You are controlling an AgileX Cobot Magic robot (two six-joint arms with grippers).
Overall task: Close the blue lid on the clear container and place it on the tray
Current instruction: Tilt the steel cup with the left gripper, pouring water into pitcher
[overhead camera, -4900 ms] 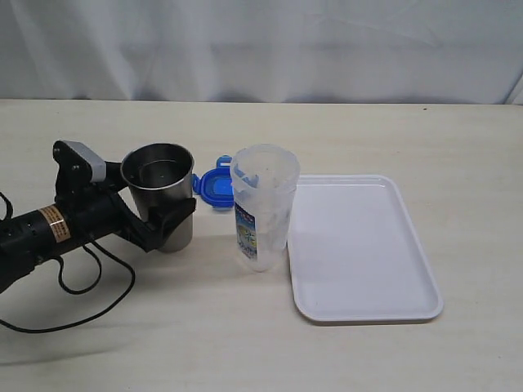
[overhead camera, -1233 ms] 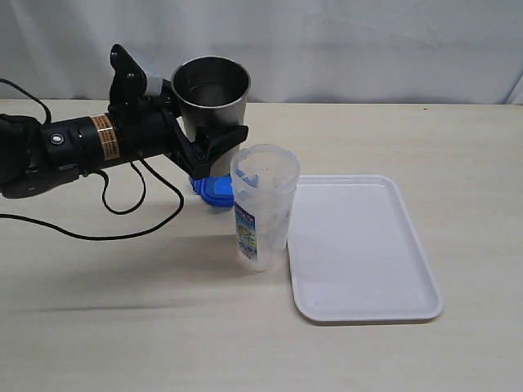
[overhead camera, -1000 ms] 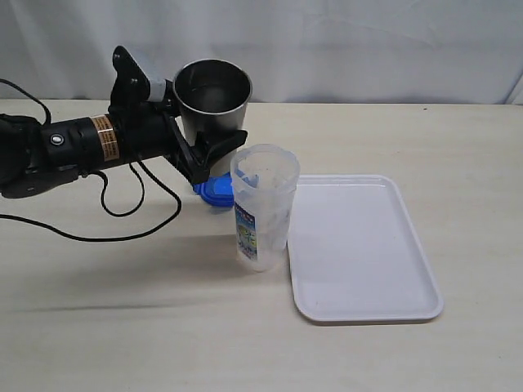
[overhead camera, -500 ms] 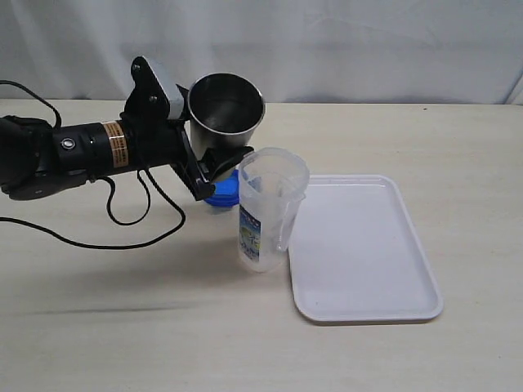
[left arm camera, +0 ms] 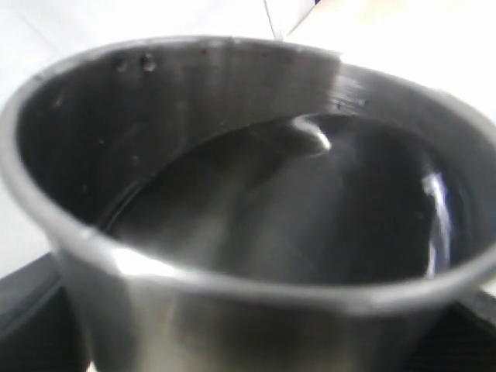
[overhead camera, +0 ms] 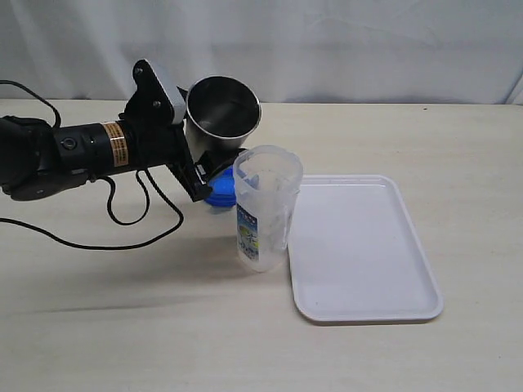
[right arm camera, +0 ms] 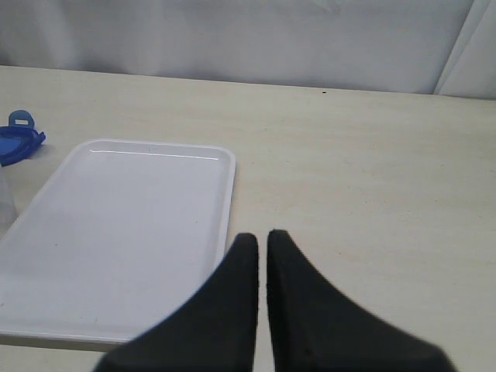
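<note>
The clear container (overhead camera: 264,212) stands upright and uncovered just left of the white tray (overhead camera: 368,286). Behind it, partly hidden, the blue lid (overhead camera: 219,193) lies on the table; an edge of the blue lid (right arm camera: 17,141) shows in the right wrist view beside the tray (right arm camera: 116,232). My left gripper (overhead camera: 208,159) is shut on a steel cup (overhead camera: 222,110), held in the air and tilted toward the container's mouth. Liquid fills the steel cup (left arm camera: 256,209) in the left wrist view. My right gripper (right arm camera: 262,236) is shut on nothing, off the tray's corner, and does not show in the exterior view.
The left arm (overhead camera: 73,151) and its black cable (overhead camera: 122,229) stretch over the table's left part. A white curtain (overhead camera: 327,41) closes off the back. The tray holds nothing.
My left gripper lifted the steel cup off the table, carried it right and tilted it toward the container. The container shifted slightly in the last half second.
</note>
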